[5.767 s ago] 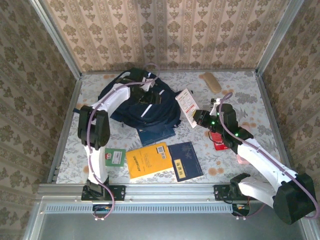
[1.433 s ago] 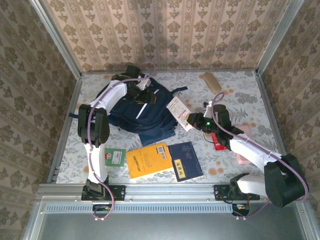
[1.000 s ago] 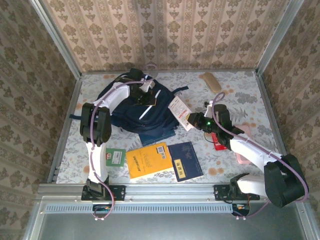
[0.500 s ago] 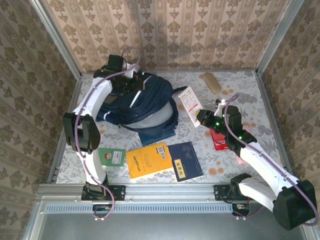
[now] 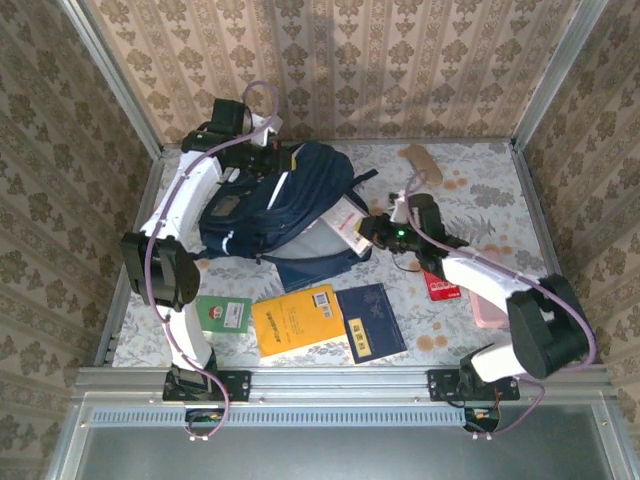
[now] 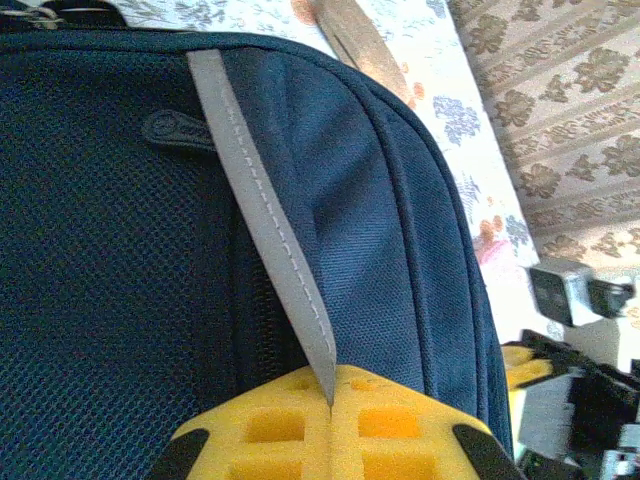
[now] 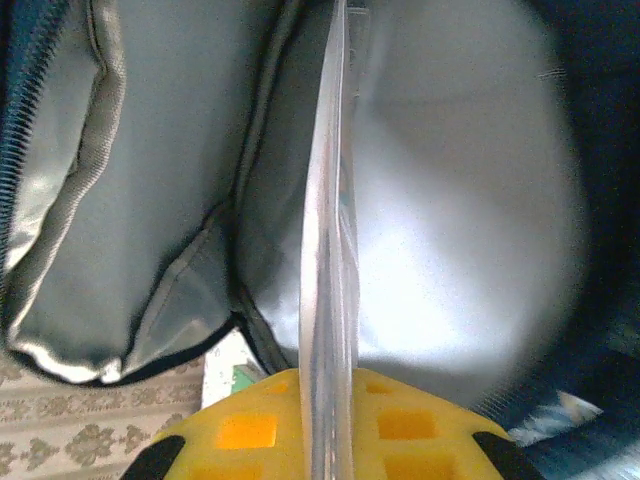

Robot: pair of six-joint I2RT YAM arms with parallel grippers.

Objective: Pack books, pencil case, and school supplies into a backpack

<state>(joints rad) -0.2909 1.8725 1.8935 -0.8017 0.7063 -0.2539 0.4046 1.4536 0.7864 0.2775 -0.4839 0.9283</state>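
The navy backpack [image 5: 285, 200] is held up at the back left, mouth facing right. My left gripper [image 5: 268, 158] is shut on its grey strip [image 6: 262, 215], the yellow fingertips [image 6: 300, 420] pressed together. My right gripper [image 5: 368, 230] is shut on the white printed packet [image 5: 347, 222], seen edge-on [image 7: 328, 230] inside the grey-lined opening [image 7: 460, 230]. In front lie an orange-yellow book [image 5: 298, 322], a navy book [image 5: 370, 320], a small green-and-white book [image 5: 222, 312] and a second navy book [image 5: 308, 270] partly under the backpack. The pencil case is at the back right.
A red pack [image 5: 441, 286] and a pale pink thing [image 5: 489, 311] lie at the right, beside my right arm. The tan oblong pencil case rests at the back right. Patterned walls and metal rails [image 5: 130, 270] close in the table.
My left gripper has raised the backpack higher and tipped its mouth to the right. My right gripper has moved left with the packet, into the opening.
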